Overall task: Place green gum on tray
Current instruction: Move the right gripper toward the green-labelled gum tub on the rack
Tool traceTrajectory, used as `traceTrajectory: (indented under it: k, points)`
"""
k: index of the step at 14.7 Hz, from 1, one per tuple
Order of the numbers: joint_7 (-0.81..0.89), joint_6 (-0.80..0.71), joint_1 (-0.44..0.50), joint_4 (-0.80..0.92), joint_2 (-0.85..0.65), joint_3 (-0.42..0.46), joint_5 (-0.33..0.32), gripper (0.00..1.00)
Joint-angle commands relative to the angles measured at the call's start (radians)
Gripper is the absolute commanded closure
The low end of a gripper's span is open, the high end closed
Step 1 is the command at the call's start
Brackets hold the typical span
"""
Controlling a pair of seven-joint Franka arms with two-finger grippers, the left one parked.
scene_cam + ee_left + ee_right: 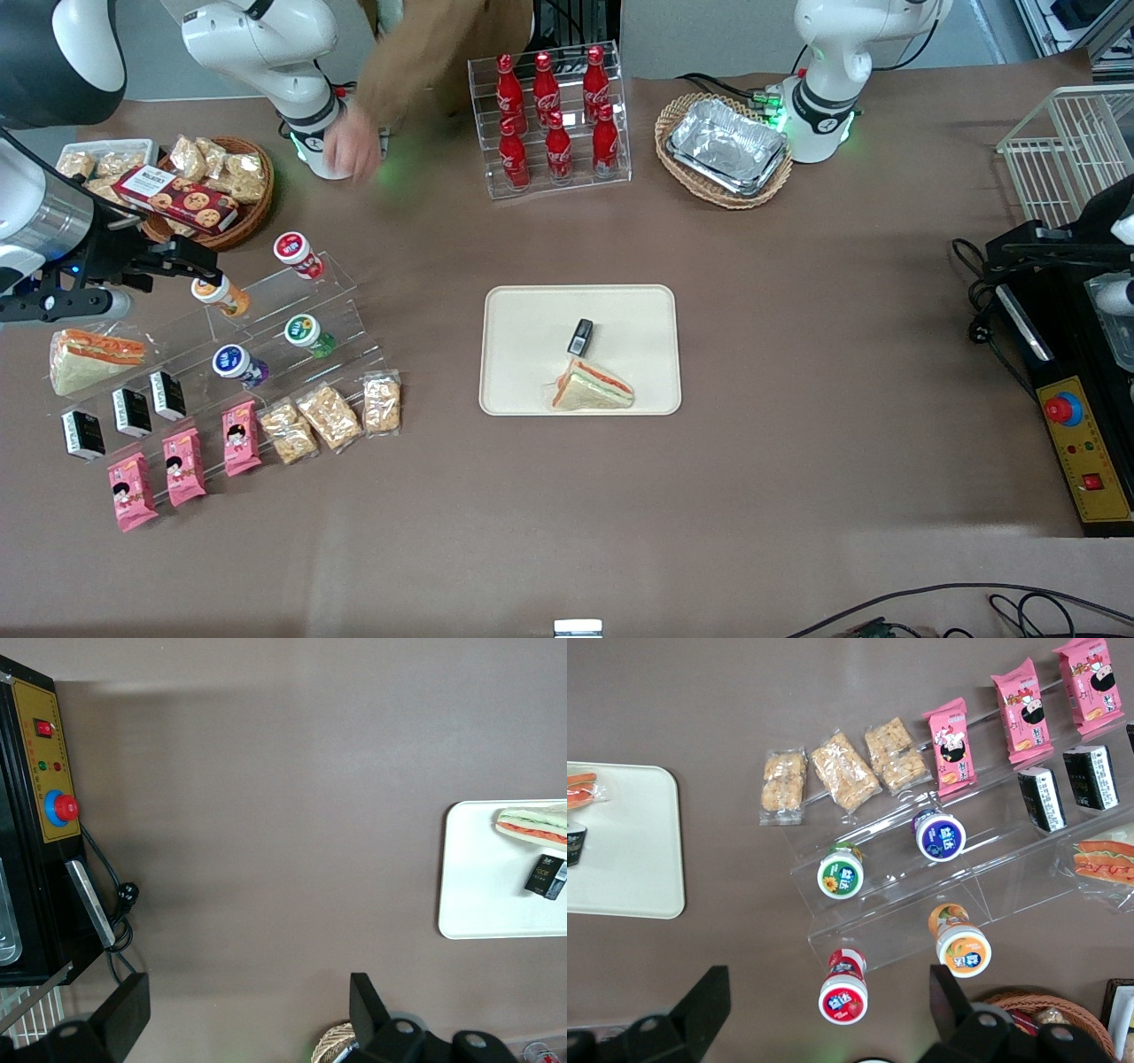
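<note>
Front view: the green gum (306, 334) stands on a clear stepped shelf (292, 306), well apart from the cream tray (523, 354). The right gripper (190, 259) hovers above the shelf's orange-lidded bottle (221, 296), fingers spread, empty.

Right wrist view: the green gum (840, 873) sits on the shelf beside the blue-lidded bottle (939, 835).

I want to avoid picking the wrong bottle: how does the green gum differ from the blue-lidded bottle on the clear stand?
The green gum has a green body and a green-yellow lid label; the blue-lidded bottle has a purple body and a blue label. The green gum lies farther from the front camera. Both lie tilted on the clear stand. The claw hovers nearby, open.
</note>
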Motion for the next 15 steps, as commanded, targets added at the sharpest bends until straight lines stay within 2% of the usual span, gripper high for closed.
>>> traceTrajectory:
  k: [1, 11, 15]
  points:
    - [-0.018, -0.023, -0.005, 0.03, 0.019, -0.002, 0.026, 0.0]
    - [-0.001, -0.04, 0.001, 0.01, 0.001, 0.003, 0.029, 0.0]
    - [0.042, -0.028, 0.002, -0.071, -0.079, 0.01, 0.044, 0.0]
